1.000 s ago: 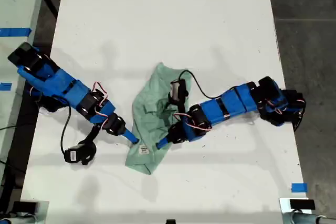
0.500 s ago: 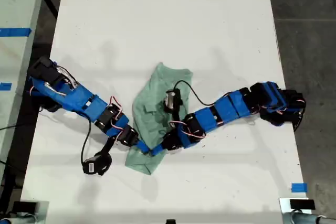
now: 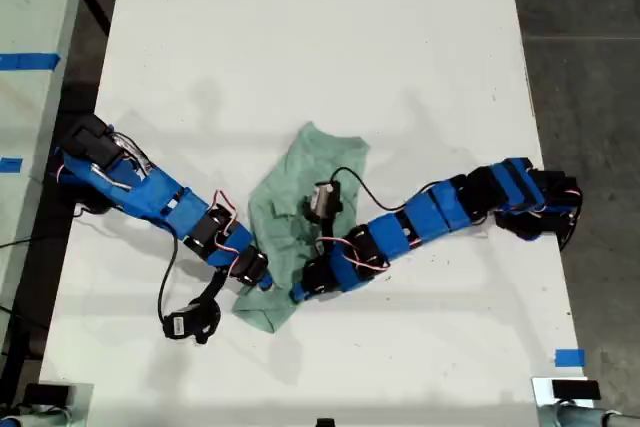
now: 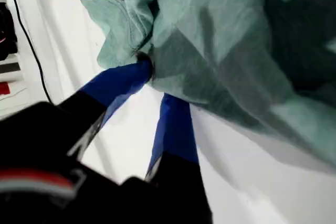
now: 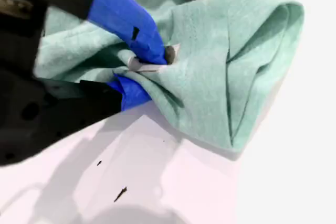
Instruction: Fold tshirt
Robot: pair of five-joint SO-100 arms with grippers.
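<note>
Pinching the tshirt [image 5: 220, 72] right by its small white neck label [image 5: 149, 65], my second gripper [image 5: 144, 72] has both blue fingertips clamped on a bunched fold. My first gripper [image 4: 157, 85] has one fingertip dug into the hem, the other lying apart on the white table [image 3: 300, 37], so it's spread. That crumpled mint tshirt [image 3: 300, 217] sits mid-table in the exterior view, between both arms.

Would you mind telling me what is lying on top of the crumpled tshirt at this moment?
On the tshirt rest both blue arms' ends. My second gripper pinches cloth by the white neck label; my first gripper meets a fold. Whatever the bunched layers cover stays hidden.
</note>
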